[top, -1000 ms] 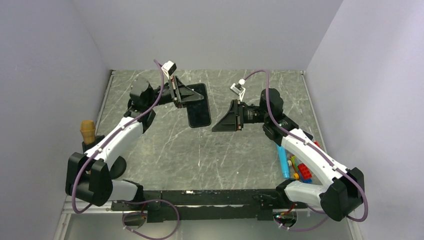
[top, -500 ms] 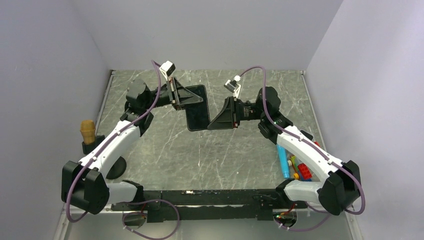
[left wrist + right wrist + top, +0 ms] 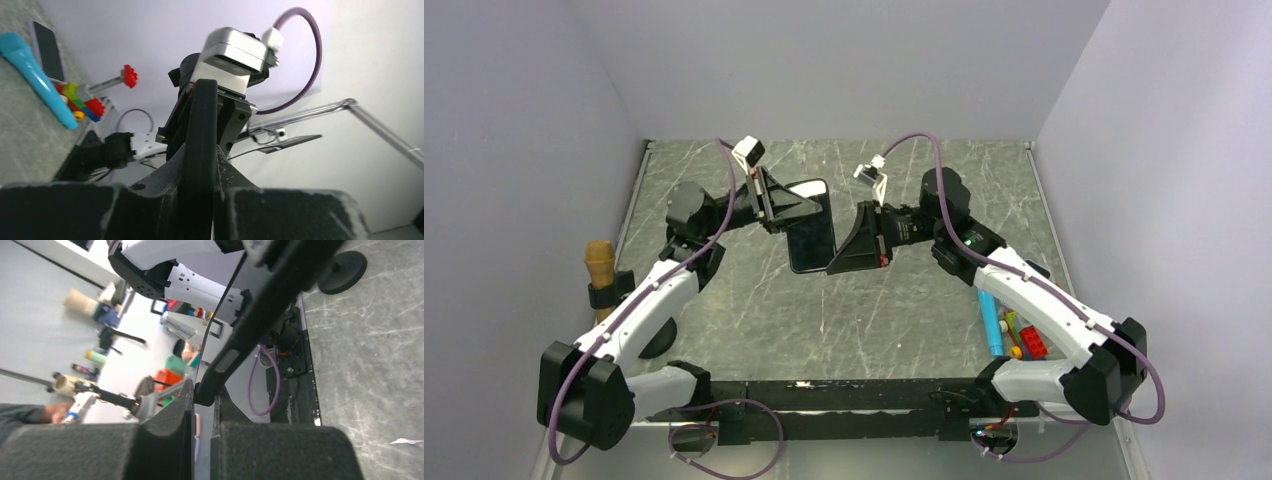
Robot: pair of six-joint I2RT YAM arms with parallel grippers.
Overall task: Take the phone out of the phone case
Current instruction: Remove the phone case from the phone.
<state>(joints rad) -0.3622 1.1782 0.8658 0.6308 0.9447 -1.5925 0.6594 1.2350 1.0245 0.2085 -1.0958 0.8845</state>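
Observation:
The phone in its black case (image 3: 810, 230) hangs above the middle of the table, screen up and tilted. My left gripper (image 3: 800, 207) is shut on its far left edge. In the left wrist view the case (image 3: 200, 135) stands edge-on between that gripper's (image 3: 204, 200) fingers. My right gripper (image 3: 832, 264) is at the case's near right corner. In the right wrist view that corner of the case (image 3: 227, 362) sits between this gripper's (image 3: 204, 402) fingertips, which are closed against it.
A blue toy microphone and toy bricks (image 3: 1027, 342) lie by the right arm's base. A brown-topped post (image 3: 601, 262) and a black disc (image 3: 660, 335) stand at the left. A second flat dark phone (image 3: 47, 44) lies near the microphone.
The left gripper still holds the cased phone and has carried it slightly nearer and to the left. The right gripper has moved left onto the phone's near right corner.

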